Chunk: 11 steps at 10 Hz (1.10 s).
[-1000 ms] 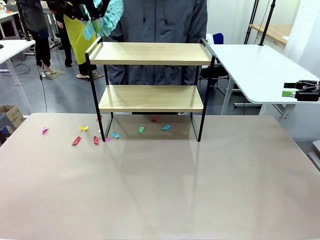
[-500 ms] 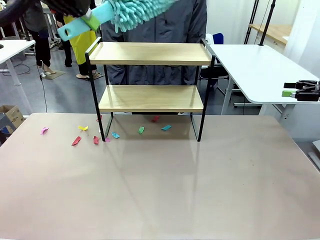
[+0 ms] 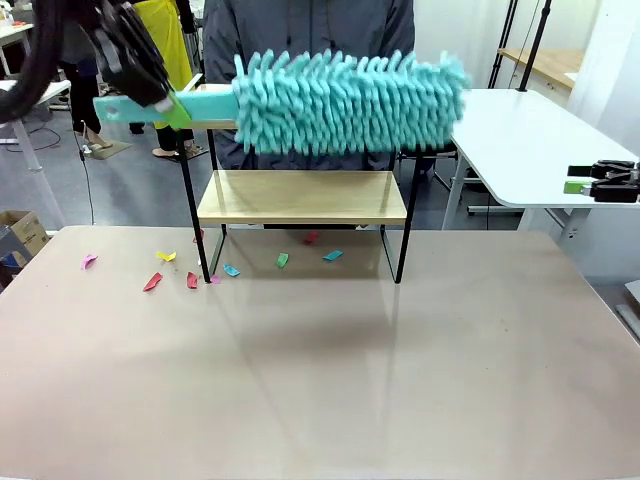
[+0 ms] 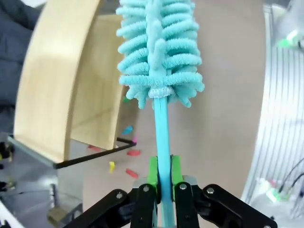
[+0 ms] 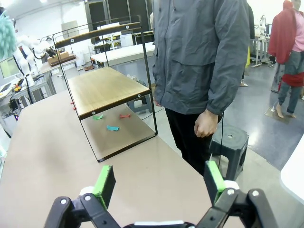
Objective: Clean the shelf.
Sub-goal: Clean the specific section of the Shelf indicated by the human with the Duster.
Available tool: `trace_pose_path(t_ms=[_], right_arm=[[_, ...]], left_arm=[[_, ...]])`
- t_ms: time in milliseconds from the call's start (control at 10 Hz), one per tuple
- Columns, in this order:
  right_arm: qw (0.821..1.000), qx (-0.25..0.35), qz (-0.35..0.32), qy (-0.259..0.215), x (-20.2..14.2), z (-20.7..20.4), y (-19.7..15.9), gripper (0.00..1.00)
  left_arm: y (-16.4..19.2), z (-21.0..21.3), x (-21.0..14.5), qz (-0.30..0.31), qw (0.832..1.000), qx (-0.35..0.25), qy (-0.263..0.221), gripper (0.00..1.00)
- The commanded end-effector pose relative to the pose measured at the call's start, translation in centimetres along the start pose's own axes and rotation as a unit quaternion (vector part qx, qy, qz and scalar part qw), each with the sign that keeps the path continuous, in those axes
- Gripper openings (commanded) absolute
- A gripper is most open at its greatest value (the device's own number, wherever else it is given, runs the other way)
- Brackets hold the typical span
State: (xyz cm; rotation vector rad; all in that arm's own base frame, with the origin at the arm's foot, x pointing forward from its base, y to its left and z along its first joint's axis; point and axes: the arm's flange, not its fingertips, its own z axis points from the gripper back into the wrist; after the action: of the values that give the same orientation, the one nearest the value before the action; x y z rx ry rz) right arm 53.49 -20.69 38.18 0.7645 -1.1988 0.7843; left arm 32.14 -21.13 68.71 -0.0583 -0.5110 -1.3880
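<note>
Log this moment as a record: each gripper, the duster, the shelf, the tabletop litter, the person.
left gripper: shut on the duster handle
right gripper: open, empty, off to the right
duster: teal fluffy head level with the top board; contact unclear
shelf: upright at the far side of the table; lower board bare
paper scraps: coloured, under and left of the shelf
person: stands behind the shelf

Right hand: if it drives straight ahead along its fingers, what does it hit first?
Most likely the shelf: its near end frame and lower board sit almost dead ahead of the open right hand, above the table. The person stands just beside that line; depth is unclear.
</note>
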Motion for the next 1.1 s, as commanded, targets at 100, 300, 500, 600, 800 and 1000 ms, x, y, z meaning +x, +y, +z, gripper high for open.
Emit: trace_pose_path(t_ms=[100,300,500,600,800,1000], right_arm=[[1.0,0.001,0.003,0.001,0.3,-0.1,0.0,1.0],[1.0,0.001,0.003,0.001,0.3,-0.1,0.0,1.0],[1.0,0.001,0.003,0.001,0.3,-0.1,0.0,1.0],[1.0,0.001,0.003,0.001,0.3,-0.1,0.0,1.0],[1.0,0.001,0.003,0.001,0.3,-0.1,0.0,1.0],[1.0,0.001,0.003,0.001,0.3,-0.1,0.0,1.0]], left_arm=[[-0.8,-3.8,-0.9,-0.056,0.992,-0.044,0.109,0.13],[-2.3,-6.5,-2.6,-0.07,0.973,-0.105,0.191,0.13],[-4.0,-7.1,-5.0,-0.067,0.95,-0.146,0.267,0.13],[-4.6,-7.0,-6.0,-0.061,0.943,-0.162,0.284,0.13],[-5.4,-8.1,-6.8,-0.045,0.937,-0.181,0.296,0.13],[-5.0,-8.1,-6.0,-0.043,0.94,-0.172,0.291,0.13]])
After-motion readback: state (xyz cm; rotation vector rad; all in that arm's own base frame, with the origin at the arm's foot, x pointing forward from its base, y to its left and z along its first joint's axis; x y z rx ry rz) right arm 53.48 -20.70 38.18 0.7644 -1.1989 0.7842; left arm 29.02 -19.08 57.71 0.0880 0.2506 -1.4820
